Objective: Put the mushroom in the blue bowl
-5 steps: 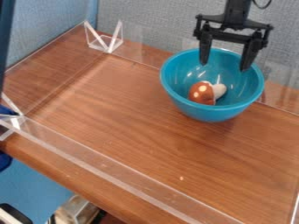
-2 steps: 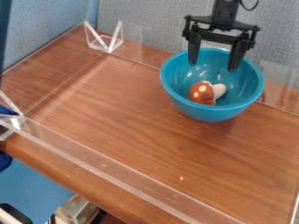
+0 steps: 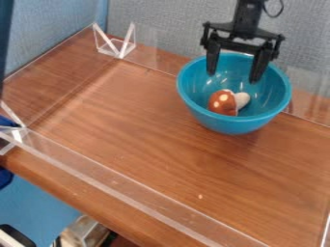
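The blue bowl [image 3: 196, 104] stands on the wooden table at the right. Inside it, on the bottom, lies the mushroom [image 3: 227, 101], its reddish-brown cap and cream stem tipped on one side. My black gripper [image 3: 238, 66] hangs over the far part of the bowl, pointing down. It is open, its two fingers spread wide apart, with nothing between them. The fingertips show just below the bowl's far rim, above and behind the mushroom, and do not touch it.
A low clear plastic wall [image 3: 116, 188] borders the wooden table [image 3: 116, 116] along the front and left. A clear triangular stand [image 3: 114, 41] sits at the back left corner. A grey backdrop rises behind the table.
The gripper has shifted left in the picture and slightly lower over the bowl, still open. The mushroom and the bowl have stayed where they were.
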`<action>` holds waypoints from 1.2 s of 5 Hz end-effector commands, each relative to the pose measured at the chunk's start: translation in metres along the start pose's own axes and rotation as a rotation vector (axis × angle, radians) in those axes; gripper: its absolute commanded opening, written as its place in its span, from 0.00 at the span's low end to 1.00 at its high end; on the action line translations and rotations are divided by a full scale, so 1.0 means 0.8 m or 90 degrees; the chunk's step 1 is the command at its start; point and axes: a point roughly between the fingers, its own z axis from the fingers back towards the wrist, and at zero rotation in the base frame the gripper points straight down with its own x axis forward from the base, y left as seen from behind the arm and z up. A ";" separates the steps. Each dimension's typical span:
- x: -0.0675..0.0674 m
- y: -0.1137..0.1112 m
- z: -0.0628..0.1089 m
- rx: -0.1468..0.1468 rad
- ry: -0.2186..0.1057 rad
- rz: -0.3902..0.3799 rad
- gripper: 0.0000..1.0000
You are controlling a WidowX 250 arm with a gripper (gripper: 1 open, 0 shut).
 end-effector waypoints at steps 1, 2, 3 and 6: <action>-0.008 0.004 0.027 -0.008 -0.031 0.002 1.00; -0.013 0.009 0.027 -0.005 -0.029 0.009 0.00; -0.018 0.016 0.032 -0.006 -0.028 0.017 1.00; -0.006 0.015 -0.006 0.011 -0.020 -0.078 1.00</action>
